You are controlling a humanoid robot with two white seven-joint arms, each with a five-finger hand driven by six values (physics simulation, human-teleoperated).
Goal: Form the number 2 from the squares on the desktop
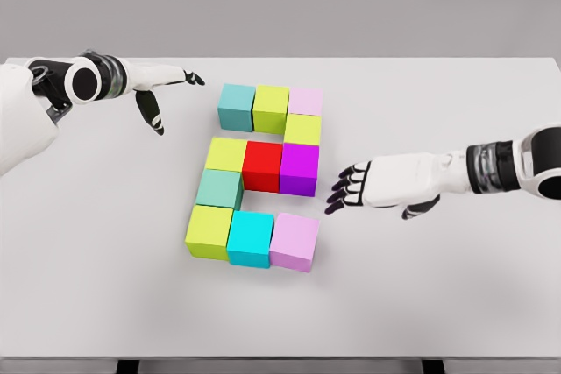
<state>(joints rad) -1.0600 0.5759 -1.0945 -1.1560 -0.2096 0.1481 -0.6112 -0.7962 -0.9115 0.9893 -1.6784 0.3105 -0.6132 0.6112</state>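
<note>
Coloured cubes sit together at the table's middle in the shape of a 2. The top row runs teal cube (236, 106), lime cube (271, 109), pale pink cube (304, 102). Below it a lime cube (302, 130) leads to a middle row of yellow-green (226, 154), red cube (262, 165) and magenta cube (299, 167). A teal-green cube (218, 188) joins the bottom row: lime (209, 231), cyan cube (250, 238), lilac cube (294, 242). My left hand (166, 94) hovers open up and left of the cubes. My right hand (346, 186) is open just right of the magenta cube, holding nothing.
The white table (438, 286) spans the view, its front edge near the bottom and its far edge against a grey wall. Dark table supports show below the front edge.
</note>
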